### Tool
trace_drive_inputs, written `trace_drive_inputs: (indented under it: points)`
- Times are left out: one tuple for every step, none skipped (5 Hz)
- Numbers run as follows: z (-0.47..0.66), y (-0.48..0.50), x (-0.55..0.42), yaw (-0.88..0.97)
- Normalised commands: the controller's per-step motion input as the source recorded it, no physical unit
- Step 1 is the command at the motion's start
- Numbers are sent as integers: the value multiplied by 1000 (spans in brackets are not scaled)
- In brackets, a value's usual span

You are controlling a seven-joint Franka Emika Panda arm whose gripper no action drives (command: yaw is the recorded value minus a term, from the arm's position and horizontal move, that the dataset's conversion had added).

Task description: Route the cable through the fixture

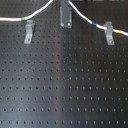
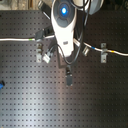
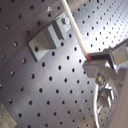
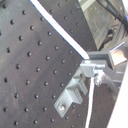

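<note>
White cable (image 1: 85, 16) is being lifted mid-span in our clenched gripper (image 3: 89, 59), hanging above the breadboard (image 1: 64, 85) between the outer clips (image 1: 29, 31); next we judge lowering it into the middle fixture (image 2: 68, 76).

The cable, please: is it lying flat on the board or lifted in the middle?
Lifted: in the first exterior view the cable rises from both side clips to the gripper.

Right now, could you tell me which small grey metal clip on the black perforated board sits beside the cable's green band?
The grey metal clip at the first exterior view's left; the green band lies just above it, while the right clip sits by yellow.
</note>
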Motion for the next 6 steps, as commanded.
trace_drive_inputs:
  points:
    - [287,10,5,-999]
    - [362,12,8,-999]
    - [366,13,8,-999]
    - [460,181,-352,-411]
    - [505,145,-403,-20]
    - [469,83,-312,0]
